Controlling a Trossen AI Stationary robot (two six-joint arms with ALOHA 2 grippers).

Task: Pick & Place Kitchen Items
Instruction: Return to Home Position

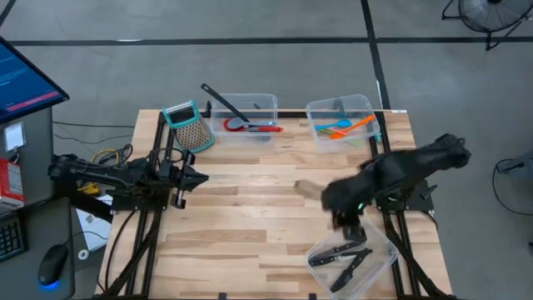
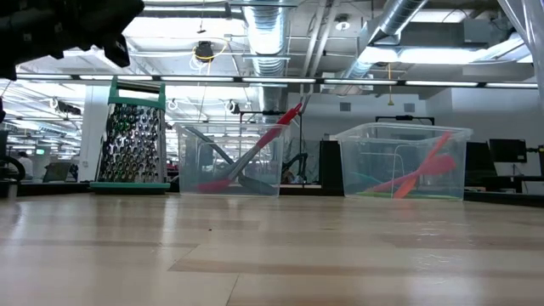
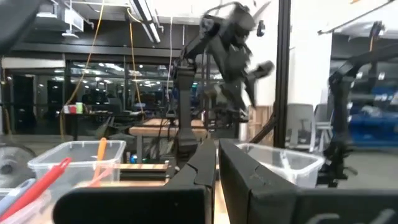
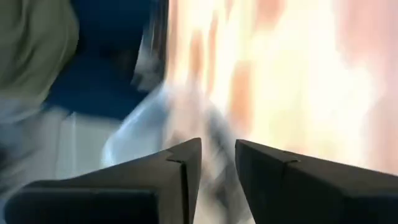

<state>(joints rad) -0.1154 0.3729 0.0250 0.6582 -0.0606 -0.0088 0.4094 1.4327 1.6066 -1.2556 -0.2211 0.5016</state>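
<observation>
Steel knives [image 1: 340,257] with black handles lie in the knife bin [image 1: 386,250], a clear plastic tub at the right of the wooden table [image 1: 250,225], on the side away from the other tubs. There seem to be three of them, crossing one another, though the count is hard to make out. The right gripper [image 1: 351,227] hangs over the far edge of this tub, above the knives and not touching them. In the right wrist view its two dark fingers [image 4: 180,168] stand a little apart with nothing between them, so this hand is released and empty.

The left gripper [image 1: 185,177] waits at the table's left edge, pointing across the table toward the right arm. Its fingers [image 3: 193,180] are pressed almost together, with only a thin slit between them, and they hold nothing.

Along the far side stand two more clear tubs, well apart from each other. The middle bin [image 1: 268,102] holds a black ladle [image 1: 218,100], whose handle sticks out over the rim toward the left, and a red-headed spatula [image 1: 250,127]. The right bin [image 1: 367,103] holds an orange spatula [image 1: 356,125], a blue utensil [image 1: 325,129] and a green utensil [image 1: 337,136], piled together. A teal-framed grater [image 1: 188,125] stands upright just left of the middle bin, apart from it.
</observation>
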